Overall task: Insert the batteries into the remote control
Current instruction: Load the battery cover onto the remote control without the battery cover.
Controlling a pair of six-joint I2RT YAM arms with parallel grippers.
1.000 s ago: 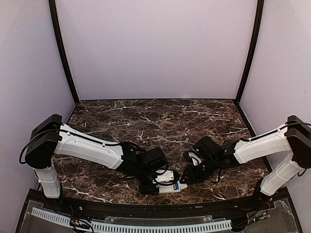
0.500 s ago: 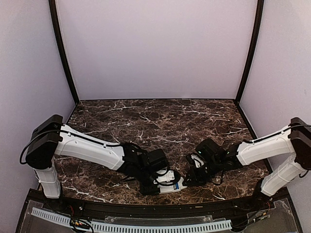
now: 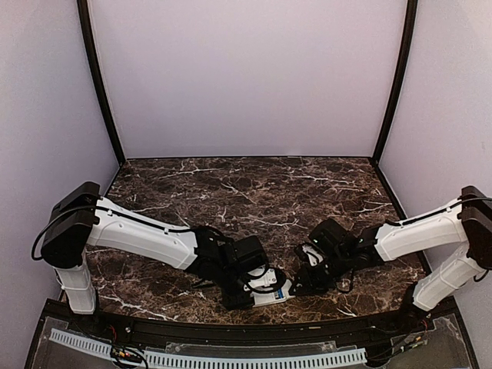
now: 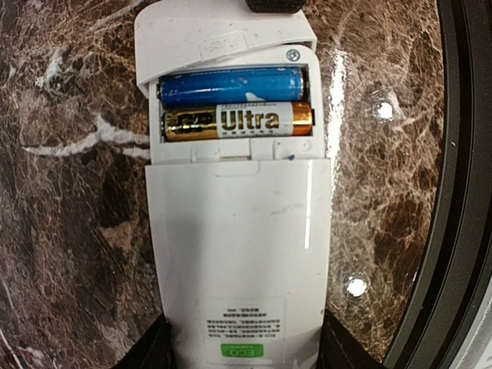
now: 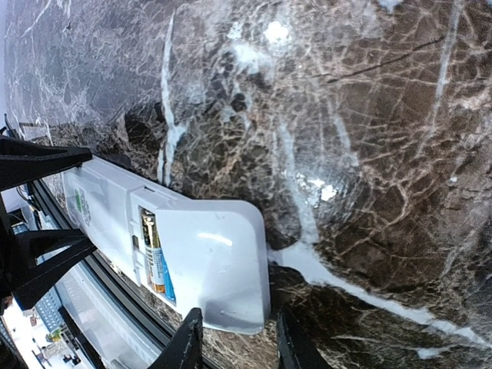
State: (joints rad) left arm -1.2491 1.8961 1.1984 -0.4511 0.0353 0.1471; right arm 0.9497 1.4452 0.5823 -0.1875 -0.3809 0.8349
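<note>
The white remote control (image 4: pixel 238 254) lies back-up on the marble, its green mark near my left gripper (image 4: pixel 244 350), which is shut on its sides. The battery bay is uncovered and holds a blue battery (image 4: pixel 231 84) and a gold-and-white "Ultra" battery (image 4: pixel 238 121) side by side. A white bay cover (image 4: pixel 223 38) sits on the remote's far end, partly over the bay. In the right wrist view my right gripper (image 5: pixel 238 346) is open, its fingers (image 5: pixel 188 342) straddling the cover's corner (image 5: pixel 219 269). In the top view the remote (image 3: pixel 275 294) lies between the left gripper (image 3: pixel 254 290) and the right gripper (image 3: pixel 298 284).
The remote lies close to the table's black near rim (image 4: pixel 453 192). Dark brown marble table (image 3: pixel 254 192) stretches behind both arms to the pale back wall. A slotted white cable duct (image 3: pixel 207 357) runs below the rim.
My right gripper has moved a little down and toward the near edge, closer to the remote's end. The left arm and the remote have hardly moved.
</note>
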